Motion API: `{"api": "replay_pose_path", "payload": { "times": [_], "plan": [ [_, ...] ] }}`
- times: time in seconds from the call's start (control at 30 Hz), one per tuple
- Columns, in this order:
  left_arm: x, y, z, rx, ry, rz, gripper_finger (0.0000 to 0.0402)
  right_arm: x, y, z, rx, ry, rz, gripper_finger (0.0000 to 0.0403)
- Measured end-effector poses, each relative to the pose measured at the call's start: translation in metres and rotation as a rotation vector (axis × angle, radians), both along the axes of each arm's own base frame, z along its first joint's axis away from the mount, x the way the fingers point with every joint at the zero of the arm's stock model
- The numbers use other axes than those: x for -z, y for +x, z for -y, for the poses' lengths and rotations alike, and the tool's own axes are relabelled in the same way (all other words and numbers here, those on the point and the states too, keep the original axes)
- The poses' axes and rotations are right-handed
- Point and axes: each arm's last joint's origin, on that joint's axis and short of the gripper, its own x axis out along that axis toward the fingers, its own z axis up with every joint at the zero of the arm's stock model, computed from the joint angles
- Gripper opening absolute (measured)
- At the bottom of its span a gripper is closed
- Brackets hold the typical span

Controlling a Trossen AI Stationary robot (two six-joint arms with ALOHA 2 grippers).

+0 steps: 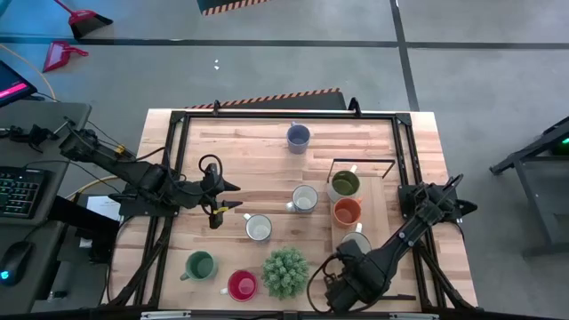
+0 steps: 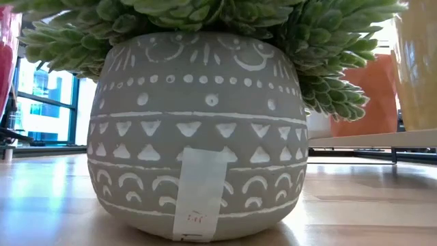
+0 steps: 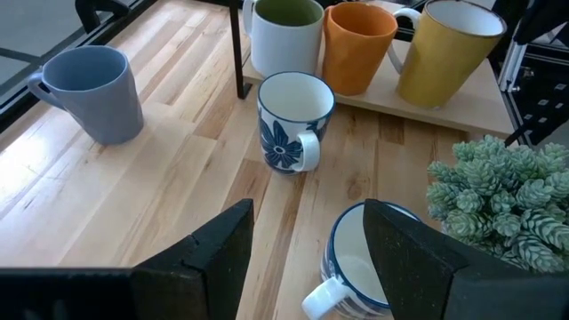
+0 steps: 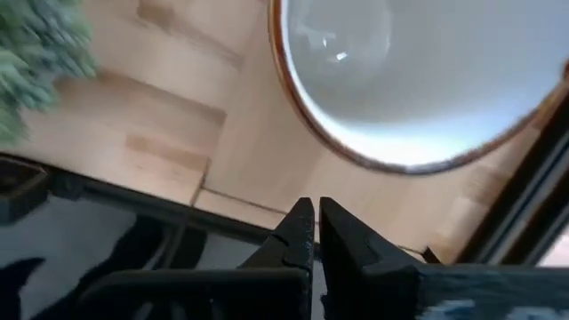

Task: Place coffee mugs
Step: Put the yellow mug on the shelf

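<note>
On the wooden table (image 1: 267, 160), left gripper (image 1: 228, 197) hovers with fingers half open, empty, just beside the white blue-striped ceramic mug (image 1: 258, 228). White blue-flower mug (image 1: 304, 198) stands mid-table. Olive green mug (image 1: 344, 184), orange mug (image 1: 347, 212) and a yellow mug (image 3: 447, 49) sit on the raised wooden tray (image 1: 373, 191). Right gripper (image 4: 316, 233) fully closed, empty, near the table's front edge beside the spiky green plant (image 1: 285, 272).

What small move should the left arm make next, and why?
Probably ease the open left gripper forward and down around the white mug just ahead of it. Three mugs already stand on the board, while this one stands on the table, apart from them.
</note>
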Motion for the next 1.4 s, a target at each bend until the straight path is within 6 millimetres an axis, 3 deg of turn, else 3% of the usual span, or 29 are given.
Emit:
{"api": "replay_pose_path", "payload": {
  "times": [0.47, 0.73, 1.03, 1.4],
  "plan": [
    [0.000, 0.000, 0.000, 0.000, 0.000, -0.001, 0.0201, 0.000, 0.005, 0.006, 0.010, -0.091, 0.082, 0.0000],
    [0.000, 0.000, 0.000, -0.001, 0.000, -0.001, 0.0201, 0.000, 0.000, 0.000, 0.027, 0.024, -0.023, 0.0000],
    [0.000, 0.000, 0.000, 0.000, 0.000, -0.001, 0.0201, 0.009, 0.001, 0.005, 0.150, -0.035, -0.026, 0.0000],
    [0.000, 0.000, 0.000, -0.001, 0.000, -0.001, 0.0201, 0.014, 0.007, 0.013, 0.160, -0.109, 0.018, 0.0000]
  ]
}}
